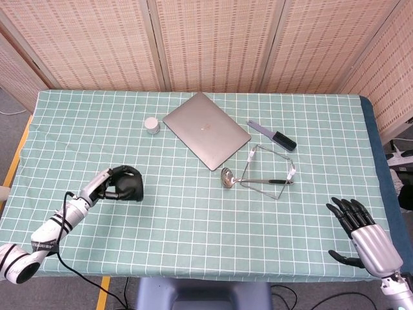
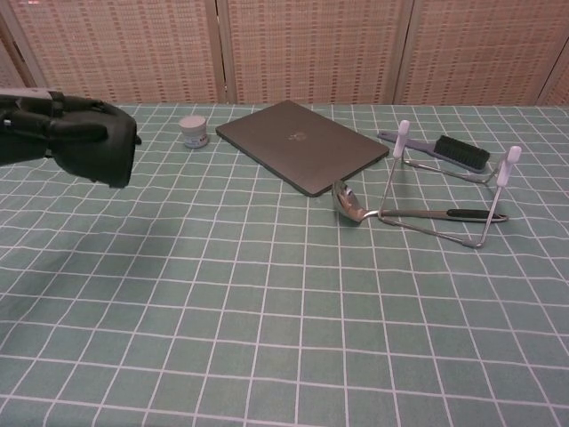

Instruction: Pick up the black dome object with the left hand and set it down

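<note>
Gripping the matte black dome-shaped object (image 1: 130, 184), the left hand (image 1: 111, 185) wraps its dark fingers (image 2: 55, 120) around it from the left side. In the chest view the dome (image 2: 100, 149) hangs clear above the green checked tablecloth (image 1: 193, 213), with a soft shadow on the cloth below it, so it looks lifted rather than resting. It sits over the near left part of the table, well apart from everything else.

Judging by how it keeps its rounded form inside the grasp, the dome seems stiff, and light enough for one hand. Its smooth, curved surface offers no handle or edge, so it could slide out of a loose hold; a wrap across its widest part, fingers on one side and thumb opposite, looks the safest place to take it. Setting it down flat side first should keep it from rolling.

The right hand (image 1: 364, 236) hovers above the near right corner with fingers spread apart, holding nothing.

Farther off lie a closed grey laptop (image 1: 206, 130), a small white jar (image 1: 151, 124) to its left, a black brush (image 1: 272, 135) to the right, and a metal ladle (image 1: 248, 179) lying through a wire stand (image 1: 271, 171).
</note>
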Action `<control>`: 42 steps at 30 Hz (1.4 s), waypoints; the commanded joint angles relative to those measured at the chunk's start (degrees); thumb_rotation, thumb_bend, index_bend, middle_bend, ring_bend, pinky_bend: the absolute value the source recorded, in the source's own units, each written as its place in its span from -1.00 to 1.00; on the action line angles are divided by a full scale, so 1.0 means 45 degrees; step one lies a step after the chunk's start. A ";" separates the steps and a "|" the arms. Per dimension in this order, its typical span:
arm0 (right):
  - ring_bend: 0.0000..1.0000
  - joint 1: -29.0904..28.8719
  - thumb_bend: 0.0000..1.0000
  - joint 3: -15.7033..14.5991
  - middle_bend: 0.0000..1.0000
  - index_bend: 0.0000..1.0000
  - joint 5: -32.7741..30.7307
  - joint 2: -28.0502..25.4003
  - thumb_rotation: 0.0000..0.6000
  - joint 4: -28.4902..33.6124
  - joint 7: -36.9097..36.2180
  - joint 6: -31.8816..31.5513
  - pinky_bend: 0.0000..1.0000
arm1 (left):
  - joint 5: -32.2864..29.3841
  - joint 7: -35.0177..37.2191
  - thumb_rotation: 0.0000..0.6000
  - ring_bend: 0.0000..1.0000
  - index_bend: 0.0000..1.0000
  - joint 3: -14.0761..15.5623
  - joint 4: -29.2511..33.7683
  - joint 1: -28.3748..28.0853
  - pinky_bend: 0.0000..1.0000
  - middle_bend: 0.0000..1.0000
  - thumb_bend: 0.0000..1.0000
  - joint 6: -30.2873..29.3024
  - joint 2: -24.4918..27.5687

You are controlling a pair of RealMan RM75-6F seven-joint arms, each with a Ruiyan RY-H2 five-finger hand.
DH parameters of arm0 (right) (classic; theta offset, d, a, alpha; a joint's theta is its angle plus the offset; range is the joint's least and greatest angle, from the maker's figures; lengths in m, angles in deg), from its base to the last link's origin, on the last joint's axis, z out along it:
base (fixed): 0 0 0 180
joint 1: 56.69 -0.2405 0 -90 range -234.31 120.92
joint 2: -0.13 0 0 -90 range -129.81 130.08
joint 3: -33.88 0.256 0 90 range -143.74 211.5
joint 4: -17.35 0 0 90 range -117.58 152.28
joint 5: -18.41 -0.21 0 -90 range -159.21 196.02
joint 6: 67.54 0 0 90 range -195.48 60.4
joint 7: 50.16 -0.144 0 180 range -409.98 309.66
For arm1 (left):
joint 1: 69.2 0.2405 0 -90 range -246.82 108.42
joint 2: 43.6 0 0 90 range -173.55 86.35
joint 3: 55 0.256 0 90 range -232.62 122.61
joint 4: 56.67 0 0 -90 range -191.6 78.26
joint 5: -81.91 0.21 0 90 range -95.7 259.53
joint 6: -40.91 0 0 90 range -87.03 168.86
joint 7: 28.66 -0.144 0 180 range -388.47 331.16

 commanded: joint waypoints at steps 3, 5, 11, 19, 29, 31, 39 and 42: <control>-1.00 0.0009 -0.84 -0.0045 -1.00 -1.00 0.0078 -0.0046 1.00 0.0010 -0.0068 -0.0030 -1.00 | 0.1002 -1.2245 1.00 0.49 0.58 0.0941 -0.0800 -0.1006 1.00 0.60 0.29 0.4046 0.0524; -1.00 0.0027 -0.84 -0.0050 -1.00 -1.00 0.0102 -0.0078 1.00 0.0002 -0.0091 -0.0081 -1.00 | -0.0533 -1.5936 1.00 0.49 0.58 0.0487 -0.0899 -0.0480 1.00 0.60 0.29 0.3420 0.0161; -1.00 0.0053 -0.84 -0.0059 -1.00 -1.00 0.0150 -0.0114 1.00 -0.0005 -0.0114 -0.0153 -1.00 | -0.7517 -2.4105 1.00 0.49 0.58 0.0940 0.0717 -0.0645 1.00 0.59 0.29 0.1689 -0.0274; -1.00 0.0036 -0.84 -0.0070 -1.00 -1.00 0.0154 -0.0137 1.00 -0.0022 -0.0160 -0.0116 -1.00 | -1.3519 -2.8176 1.00 0.47 0.58 0.2088 0.2905 -0.2587 1.00 0.58 0.31 -0.1296 -0.0807; -1.00 0.0017 -0.84 -0.0107 -1.00 -1.00 0.0167 -0.0094 1.00 0.0001 -0.0158 -0.0027 -1.00 | -1.1956 -2.6450 1.00 0.23 0.43 0.2162 0.2018 -0.2418 0.72 0.40 0.26 -0.0513 -0.1285; -1.00 0.0011 -0.84 -0.0100 -1.00 -1.00 0.0154 -0.0091 1.00 0.0005 -0.0160 -0.0019 -1.00 | -1.1670 -2.6108 1.00 0.09 0.27 0.2204 0.1857 -0.2369 0.57 0.23 0.20 -0.0354 -0.1300; -1.00 -0.0018 -0.84 -0.0098 -1.00 -1.00 0.0111 -0.0098 1.00 0.0039 -0.0116 0.0069 -1.00 | -1.1227 -2.5036 1.00 -0.80 -0.96 0.2371 0.1498 -0.2329 -0.32 -0.95 -0.19 0.0200 -0.1210; -1.00 -0.0028 -0.84 -0.0117 -1.00 -1.00 0.0116 -0.0111 1.00 0.0068 -0.0058 0.0121 -1.00 | -1.0826 -2.4561 1.00 -0.98 -1.00 0.2320 0.1447 -0.2231 -0.38 -1.00 -0.22 0.0211 -0.1195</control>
